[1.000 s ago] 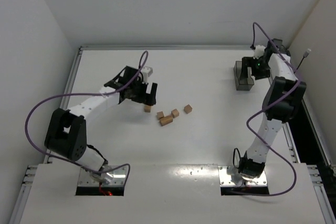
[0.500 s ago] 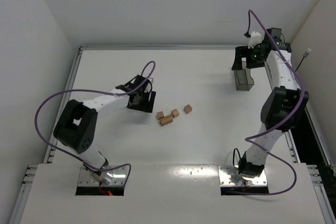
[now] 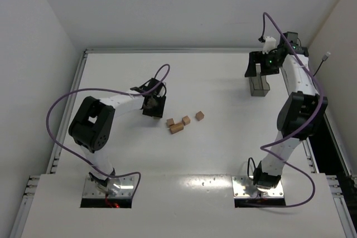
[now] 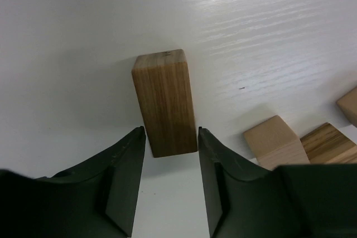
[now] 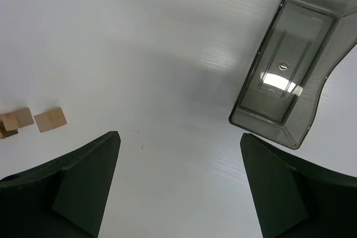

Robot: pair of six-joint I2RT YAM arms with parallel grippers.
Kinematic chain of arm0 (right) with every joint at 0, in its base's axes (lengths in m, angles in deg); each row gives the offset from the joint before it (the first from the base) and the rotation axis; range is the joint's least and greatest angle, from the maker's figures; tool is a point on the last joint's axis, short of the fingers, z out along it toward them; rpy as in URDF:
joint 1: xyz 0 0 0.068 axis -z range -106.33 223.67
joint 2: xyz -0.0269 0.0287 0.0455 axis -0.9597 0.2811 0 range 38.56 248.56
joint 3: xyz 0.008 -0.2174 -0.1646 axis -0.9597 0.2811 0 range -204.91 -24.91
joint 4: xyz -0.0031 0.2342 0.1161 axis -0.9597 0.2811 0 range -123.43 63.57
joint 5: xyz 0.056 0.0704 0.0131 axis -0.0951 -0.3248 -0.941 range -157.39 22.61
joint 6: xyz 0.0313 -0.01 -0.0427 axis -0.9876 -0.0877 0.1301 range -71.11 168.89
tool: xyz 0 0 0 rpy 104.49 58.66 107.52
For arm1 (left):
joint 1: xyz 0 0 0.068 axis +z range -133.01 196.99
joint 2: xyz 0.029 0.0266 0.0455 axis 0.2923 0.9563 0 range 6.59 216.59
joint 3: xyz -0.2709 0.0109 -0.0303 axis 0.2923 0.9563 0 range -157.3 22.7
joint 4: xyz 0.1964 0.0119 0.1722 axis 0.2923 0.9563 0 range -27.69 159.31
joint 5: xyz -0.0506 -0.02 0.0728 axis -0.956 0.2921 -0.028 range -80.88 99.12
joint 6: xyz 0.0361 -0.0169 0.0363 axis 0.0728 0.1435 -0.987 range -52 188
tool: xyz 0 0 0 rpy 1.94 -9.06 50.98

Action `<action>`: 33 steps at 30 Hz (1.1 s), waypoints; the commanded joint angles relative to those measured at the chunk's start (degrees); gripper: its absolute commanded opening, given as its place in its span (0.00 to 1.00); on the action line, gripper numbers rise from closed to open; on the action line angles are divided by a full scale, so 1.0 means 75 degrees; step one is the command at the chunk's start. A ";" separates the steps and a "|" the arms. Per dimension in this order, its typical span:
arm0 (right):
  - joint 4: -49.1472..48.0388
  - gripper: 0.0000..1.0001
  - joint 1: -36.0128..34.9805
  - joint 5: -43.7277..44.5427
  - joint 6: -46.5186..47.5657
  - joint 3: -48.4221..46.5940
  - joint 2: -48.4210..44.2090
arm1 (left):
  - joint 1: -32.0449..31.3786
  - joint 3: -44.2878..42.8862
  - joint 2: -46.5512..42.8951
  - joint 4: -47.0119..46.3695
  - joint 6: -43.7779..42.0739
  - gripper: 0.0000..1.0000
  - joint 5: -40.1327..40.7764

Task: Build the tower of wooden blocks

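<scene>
The long wood block (image 4: 164,101) is gripped at its sides by the narrowed left gripper (image 4: 170,137) on the table (image 3: 223,149); 4 loose wood blocks (image 3: 177,127) lie nearby. The right gripper (image 5: 178,143) is held wide open near the bin (image 5: 290,65).

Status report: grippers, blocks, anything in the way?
Left gripper clamped on long block. Right gripper open, empty. Other blocks loose, none stacked. Bin well clear.

Four wood blocks (image 3: 177,128) are seen lying on the white table (image 3: 223,154) near its middle. Three are bunched together and one is set slightly to the right. The left gripper (image 3: 153,107) is held low at the table just left of them. The right gripper (image 3: 257,69) is held, jaws spread, over the dark bin (image 3: 257,86) at the far right.
</scene>
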 commanded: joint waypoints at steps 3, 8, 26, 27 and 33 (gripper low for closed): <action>-0.0084 0.86 -0.0103 -0.0609 0.0127 -0.0063 -0.0205 | -0.0024 -0.0225 0.0120 -0.0130 -0.0217 0.22 -0.0103; 0.0080 0.86 -0.0571 -0.1966 0.1099 -0.0145 -0.0054 | 0.0057 -0.0225 -0.0277 -0.0458 -0.1223 0.00 -0.2770; 0.4170 0.86 -0.2681 -0.6645 0.5730 -0.1377 0.1343 | 0.0984 -0.3013 -0.0267 0.6069 -0.9193 0.00 -0.9526; 0.4170 0.86 -0.2868 -0.6738 0.5730 -0.1376 0.1144 | 0.0984 -0.3118 -0.0197 0.6162 -0.9264 0.00 -0.9596; 0.4170 0.80 -0.3688 -0.7161 0.5508 -0.1118 0.0557 | 0.1054 -0.3201 0.0037 0.6607 -0.9769 0.00 -0.9737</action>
